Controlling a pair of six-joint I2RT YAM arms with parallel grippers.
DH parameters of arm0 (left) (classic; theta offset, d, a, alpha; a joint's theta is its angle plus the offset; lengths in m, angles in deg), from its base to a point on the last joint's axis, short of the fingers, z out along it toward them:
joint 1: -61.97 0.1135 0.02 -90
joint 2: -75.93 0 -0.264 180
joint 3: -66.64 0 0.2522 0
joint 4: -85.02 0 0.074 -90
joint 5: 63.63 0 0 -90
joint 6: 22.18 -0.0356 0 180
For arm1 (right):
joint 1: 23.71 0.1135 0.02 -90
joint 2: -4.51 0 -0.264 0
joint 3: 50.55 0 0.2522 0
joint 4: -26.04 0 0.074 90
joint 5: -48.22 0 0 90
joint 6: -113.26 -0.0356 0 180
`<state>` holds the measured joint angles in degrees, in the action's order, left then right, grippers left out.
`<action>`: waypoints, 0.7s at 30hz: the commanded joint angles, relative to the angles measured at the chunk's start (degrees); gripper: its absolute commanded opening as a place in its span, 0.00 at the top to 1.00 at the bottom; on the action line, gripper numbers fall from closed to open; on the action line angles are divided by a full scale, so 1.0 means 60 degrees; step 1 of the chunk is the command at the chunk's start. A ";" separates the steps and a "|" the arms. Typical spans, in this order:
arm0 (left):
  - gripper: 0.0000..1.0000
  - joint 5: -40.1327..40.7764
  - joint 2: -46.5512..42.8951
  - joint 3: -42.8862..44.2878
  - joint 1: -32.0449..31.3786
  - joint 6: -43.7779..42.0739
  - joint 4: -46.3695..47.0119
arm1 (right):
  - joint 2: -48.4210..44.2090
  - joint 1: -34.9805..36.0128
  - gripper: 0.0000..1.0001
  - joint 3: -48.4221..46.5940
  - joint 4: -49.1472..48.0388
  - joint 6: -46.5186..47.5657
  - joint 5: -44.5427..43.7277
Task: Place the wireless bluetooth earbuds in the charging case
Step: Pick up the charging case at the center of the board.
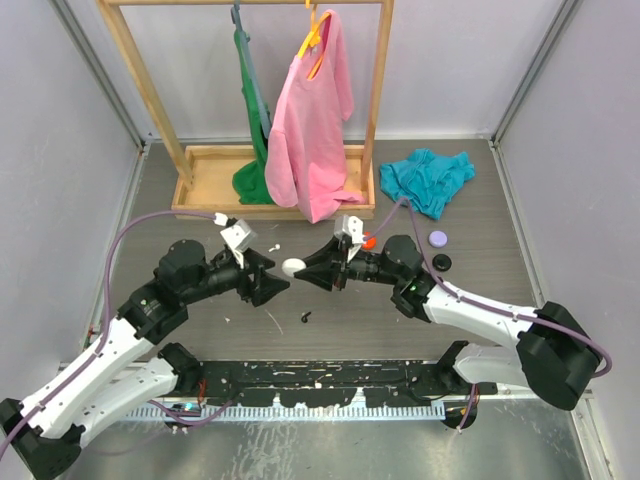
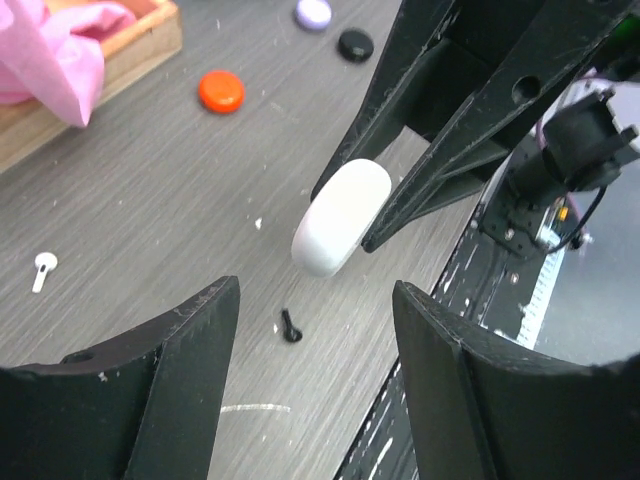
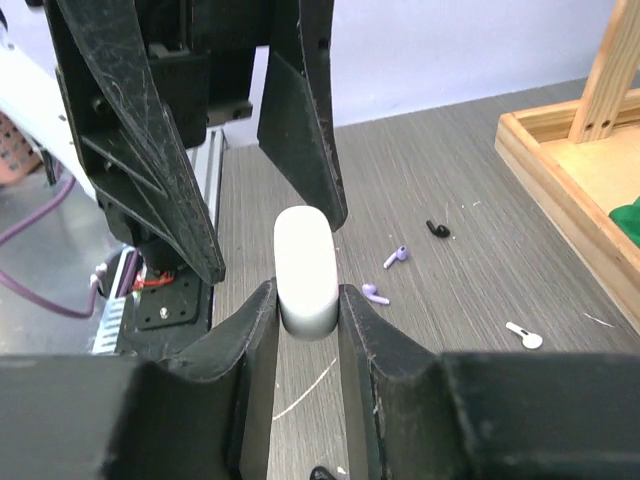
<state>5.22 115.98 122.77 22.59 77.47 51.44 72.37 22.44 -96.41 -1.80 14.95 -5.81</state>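
my right gripper (image 3: 308, 300) is clamped on the white case (image 3: 303, 265), which looks closed. my left gripper (image 2: 312, 292) stands partly open just short of it, holding nothing. nothing is in the case yet, i judge: the black earbud (image 2: 290, 326), white earbud (image 2: 43, 267) and lilac earbuds (image 3: 397, 256) lie loose on the table (image 2: 150, 180).

White charging case (image 3: 305, 270), lilac earbuds (image 3: 396, 256) (also a black earbud (image 3: 437, 229), a white earbud (image 3: 524, 336)), grey wood-grain table (image 3: 480, 180).
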 commanded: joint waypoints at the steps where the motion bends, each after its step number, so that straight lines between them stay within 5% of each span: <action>1: 0.36 0.0068 -0.0592 -0.0676 0.0007 0.0790 0.3188 | -0.0310 -0.0016 0.93 0.0345 -0.2103 -0.0914 -0.0726; 21: 0.63 -0.3472 0.0681 -0.2107 0.1299 0.3197 0.8164 | -0.0411 -0.0082 0.92 0.1193 -0.4038 -0.1939 -0.0749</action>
<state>-8.74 117.93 110.03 28.89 91.72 87.88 71.60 22.29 -89.29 -20.31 4.54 -10.27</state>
